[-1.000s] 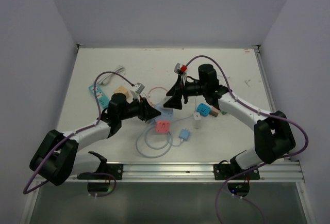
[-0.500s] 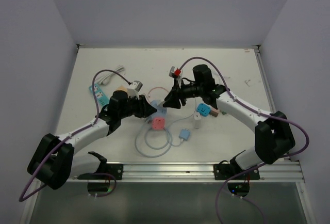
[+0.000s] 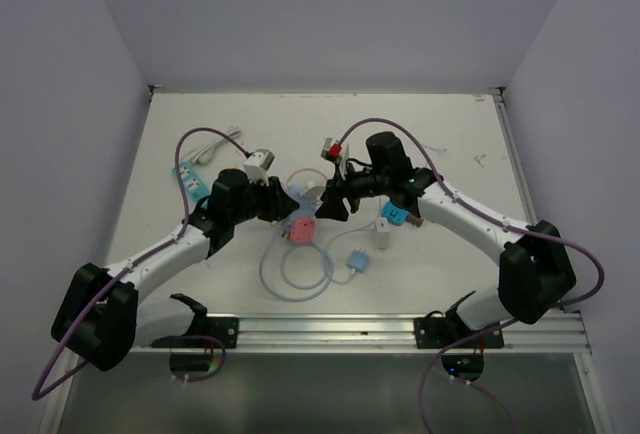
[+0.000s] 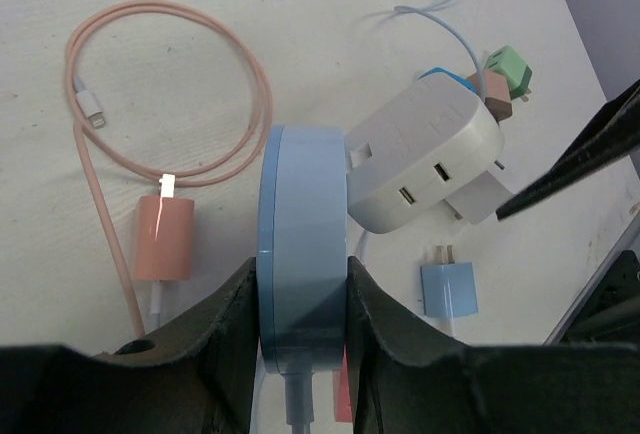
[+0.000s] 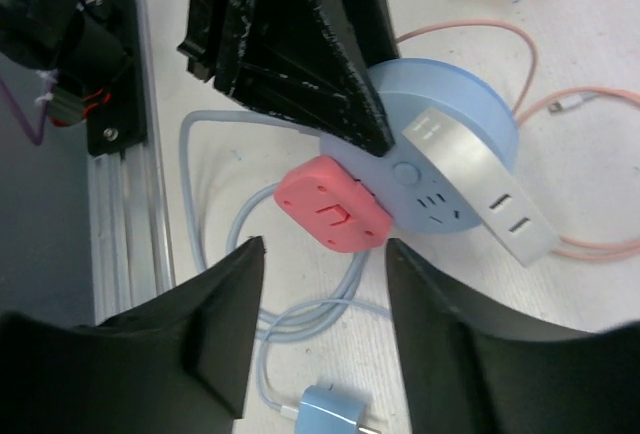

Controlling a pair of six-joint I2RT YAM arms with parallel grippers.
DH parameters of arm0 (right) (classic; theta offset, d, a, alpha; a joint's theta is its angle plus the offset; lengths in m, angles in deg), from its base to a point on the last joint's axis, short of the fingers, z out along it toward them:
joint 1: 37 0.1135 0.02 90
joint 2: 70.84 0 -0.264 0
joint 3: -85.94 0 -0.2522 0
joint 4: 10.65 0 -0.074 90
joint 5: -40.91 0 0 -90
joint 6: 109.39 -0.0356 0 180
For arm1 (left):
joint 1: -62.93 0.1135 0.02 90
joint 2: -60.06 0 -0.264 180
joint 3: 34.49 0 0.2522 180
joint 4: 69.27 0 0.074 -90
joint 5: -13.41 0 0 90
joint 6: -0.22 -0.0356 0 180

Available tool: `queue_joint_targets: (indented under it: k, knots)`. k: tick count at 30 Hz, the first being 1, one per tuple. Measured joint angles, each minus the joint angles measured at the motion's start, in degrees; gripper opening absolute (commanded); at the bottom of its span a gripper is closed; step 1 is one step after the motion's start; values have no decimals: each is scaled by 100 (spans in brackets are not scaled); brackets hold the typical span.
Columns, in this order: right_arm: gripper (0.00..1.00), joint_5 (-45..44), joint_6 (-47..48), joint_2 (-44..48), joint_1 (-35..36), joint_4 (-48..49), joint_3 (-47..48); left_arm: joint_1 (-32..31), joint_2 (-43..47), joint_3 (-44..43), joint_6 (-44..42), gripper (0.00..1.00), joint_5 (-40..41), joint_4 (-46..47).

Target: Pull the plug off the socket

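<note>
From above, the left fingers (image 3: pixel 283 206) and right fingers (image 3: pixel 330 204) meet over the table (image 3: pixel 450 134), pale walls (image 3: pixel 60 104) around. Left wrist: clamped tight on the blue socket (image 4: pixel 303 234), a white plug (image 4: pixel 425 159) in its face. Right wrist: half open, empty, over a pink plug (image 5: pixel 330 209).

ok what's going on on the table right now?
Unplugging job, plug not pulled yet. The left gripper has its jaws clamped on the rim of the blue round socket, holding it edge-on. The right gripper hovers over the socket's face with jaws open, above the pink plug but not gripping it. A white adapter sits on the same face.
</note>
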Motion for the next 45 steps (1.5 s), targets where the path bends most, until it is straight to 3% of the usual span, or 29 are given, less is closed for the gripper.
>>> queue_joint_targets:
  k: [2, 5, 20, 25, 29, 39, 45]
  knots:
    - [71, -269, 28, 116, 0, -15, 0, 2, 33, -70, -90, 0, 37, -208]
    - [79, -632, 101, 343, 2, -15, 0, 0, 61, -256, -225, 0, 68, -588]
    - [84, -1095, 1008, -151, 17, -437, 719, -76, 105, -1060, -726, 0, -107, -2044]
    - [75, -1097, 1246, -433, 181, -625, 822, -76, 105, -1165, -761, 0, -188, -2212]
    - [60, -1163, 1381, -509, 393, -717, 826, -76, 105, -1191, -754, 0, -181, -2302]
    - [37, -1646, 1508, -509, 671, -704, 822, -81, 105, -1276, -634, 0, -24, -2562]
    - [34, -2175, 1537, -509, 881, -503, 721, -81, 105, -1292, -428, 0, 125, -2638]
